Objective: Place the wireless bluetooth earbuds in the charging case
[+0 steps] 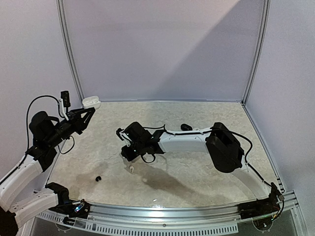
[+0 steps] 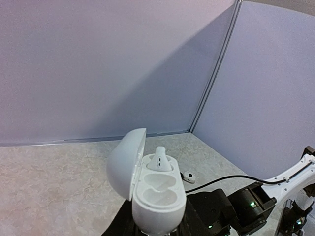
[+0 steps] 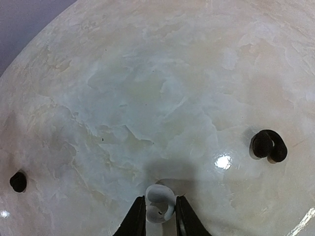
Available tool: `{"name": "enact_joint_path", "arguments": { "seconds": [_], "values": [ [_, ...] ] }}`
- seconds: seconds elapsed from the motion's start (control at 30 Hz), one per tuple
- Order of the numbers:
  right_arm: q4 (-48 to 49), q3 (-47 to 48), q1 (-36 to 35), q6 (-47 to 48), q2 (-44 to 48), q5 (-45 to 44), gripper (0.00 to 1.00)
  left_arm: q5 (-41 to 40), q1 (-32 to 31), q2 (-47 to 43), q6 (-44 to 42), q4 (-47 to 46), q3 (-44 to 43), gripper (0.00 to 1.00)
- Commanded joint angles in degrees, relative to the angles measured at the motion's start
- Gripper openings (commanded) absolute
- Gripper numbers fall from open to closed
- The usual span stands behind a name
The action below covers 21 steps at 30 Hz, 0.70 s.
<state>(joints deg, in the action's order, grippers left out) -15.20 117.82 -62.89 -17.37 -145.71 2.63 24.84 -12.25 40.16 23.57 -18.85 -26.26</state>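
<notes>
My left gripper [image 1: 87, 112] is shut on an open white charging case [image 1: 91, 102], held up at the far left. In the left wrist view the case [image 2: 156, 196] has its lid up, one white earbud [image 2: 160, 160] standing in the far socket, and the near socket empty; the gripper [image 2: 157, 230] is mostly hidden beneath it. My right gripper [image 1: 129, 156] points down at the table's middle. Its fingers [image 3: 137, 219] are part open around a white earbud [image 3: 160, 202] at the table surface. Black earbuds lie to its right [image 3: 268, 145] and left [image 3: 18, 181].
In the top view a black earbud [image 1: 98, 178] lies near the front left and a dark piece [image 1: 185, 127] lies behind the right arm. A small white piece [image 2: 189, 177] of the right arm shows beyond the case. Walls close the back and sides.
</notes>
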Motion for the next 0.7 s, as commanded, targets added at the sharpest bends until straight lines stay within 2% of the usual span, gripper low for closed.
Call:
{"name": "enact_joint_path", "arguments": {
  "seconds": [0.0, 0.1, 0.67],
  "values": [
    [-0.89, 1.61, -0.52, 0.72, -2.20, 1.69, 0.18, 0.23, 0.48, 0.20, -0.77, -1.10, 0.04, 0.00],
    [-0.93, 1.59, -0.48, 0.75, -2.23, 1.63, 0.16, 0.29, 0.47, 0.09, -0.82, -1.03, 0.07, 0.00],
    [-2.96, 1.76, -0.52, 0.62, -3.50, -1.04, 0.21, 0.47, 0.48, -0.07, -0.98, -1.10, 0.25, 0.00]
  ]
}}
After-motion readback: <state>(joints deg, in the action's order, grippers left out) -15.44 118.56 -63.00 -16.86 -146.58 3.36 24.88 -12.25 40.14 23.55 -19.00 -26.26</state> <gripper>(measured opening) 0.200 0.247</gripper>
